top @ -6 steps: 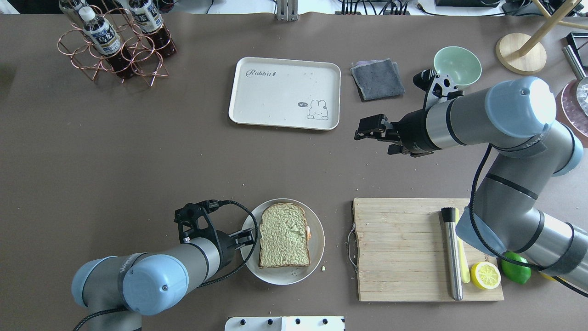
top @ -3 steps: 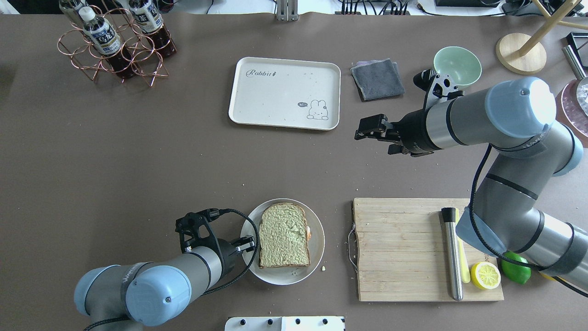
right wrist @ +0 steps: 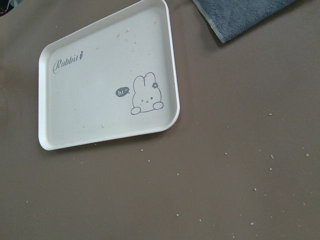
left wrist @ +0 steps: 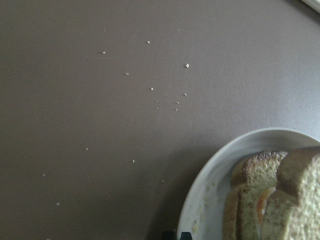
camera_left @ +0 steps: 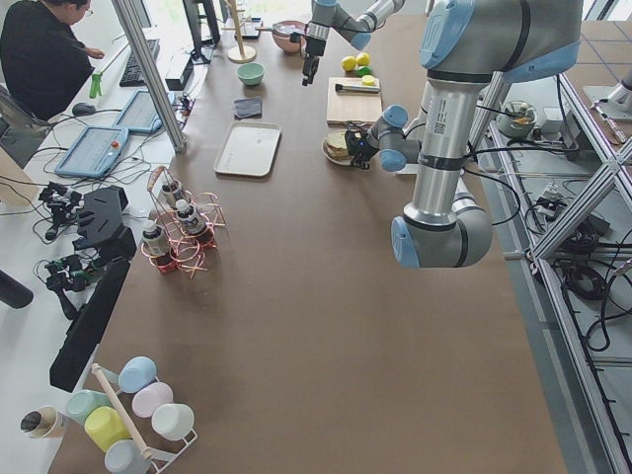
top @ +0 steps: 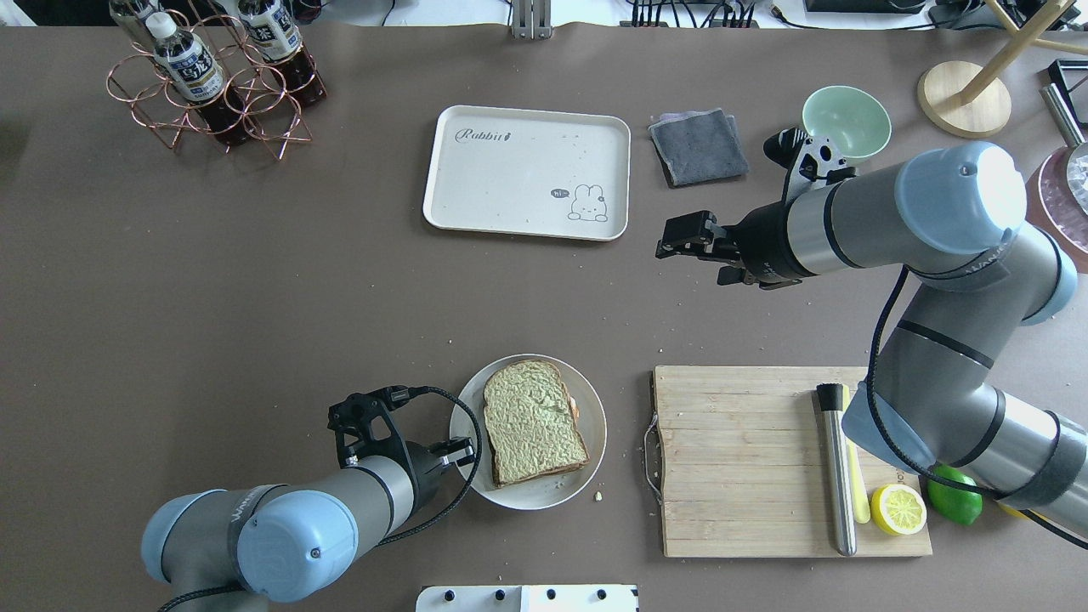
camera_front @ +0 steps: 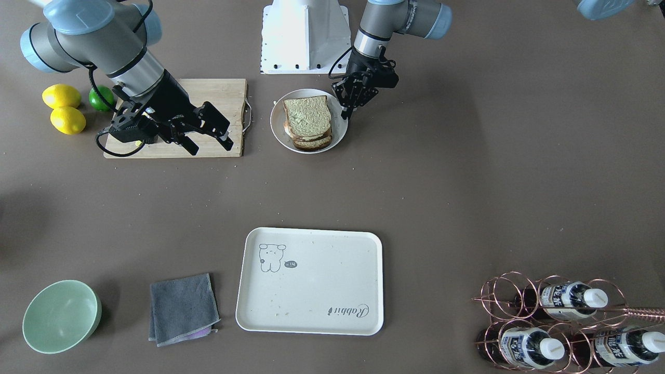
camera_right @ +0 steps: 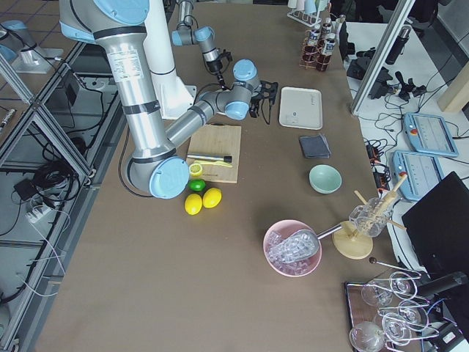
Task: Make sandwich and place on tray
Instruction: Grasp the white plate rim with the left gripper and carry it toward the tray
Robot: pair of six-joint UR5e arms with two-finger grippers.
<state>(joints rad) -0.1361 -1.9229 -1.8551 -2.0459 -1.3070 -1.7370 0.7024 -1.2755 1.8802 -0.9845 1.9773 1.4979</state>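
The sandwich (top: 534,433) is a stack of brown-crusted slices with a pale greenish top. It lies on a round white plate (top: 595,442), and a bit of orange egg shows at its right edge. My left gripper (top: 455,450) is at the plate's left rim and appears shut on it. The left wrist view shows the rim (left wrist: 200,185) and the slices (left wrist: 265,200). The cream tray (top: 527,170) lies empty at the far middle. My right gripper (top: 665,242) hovers open and empty just right of the tray. From the front it (camera_front: 213,141) shows its fingers spread.
A wooden cutting board (top: 739,459) lies right of the plate with a metal tool (top: 837,467) and half a lemon (top: 898,508); a lime (top: 952,493) lies beside it. A grey cloth (top: 697,146) and a green bowl (top: 846,121) lie right of the tray. A copper bottle rack (top: 212,76) stands far left.
The plate with the sandwich has shifted a little away from the robot and turned, with the left gripper at its rim. The right arm has not moved.
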